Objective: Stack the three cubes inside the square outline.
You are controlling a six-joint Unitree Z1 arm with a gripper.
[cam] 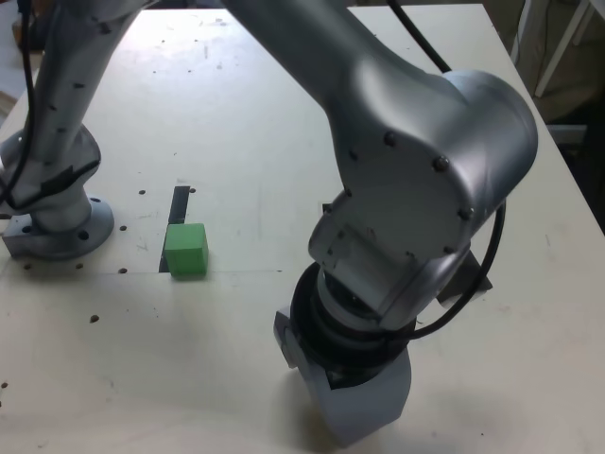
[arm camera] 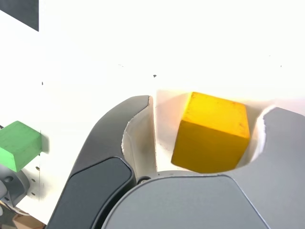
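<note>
In the wrist view the yellow cube (arm camera: 212, 133) sits on the table between the two dark jaws of my gripper (arm camera: 209, 107). The jaws stand apart, with a visible gap on one side of the cube, so the gripper is open around it. In the exterior view the gripper (cam: 357, 402) hangs low over the table's front, and its body hides the yellow cube. The green cube (cam: 185, 249) rests on the table towards the exterior view's left; it also shows at the wrist view's edge (arm camera: 19, 144). The red cube and the square outline are out of view or hidden by the arm.
A narrow black strip (cam: 180, 202) lies just behind the green cube. The arm's base (cam: 57, 222) is bolted at the exterior view's left. A black patch (arm camera: 21, 12) shows in a corner of the wrist view. Chair legs (cam: 558, 47) stand past the table's far right.
</note>
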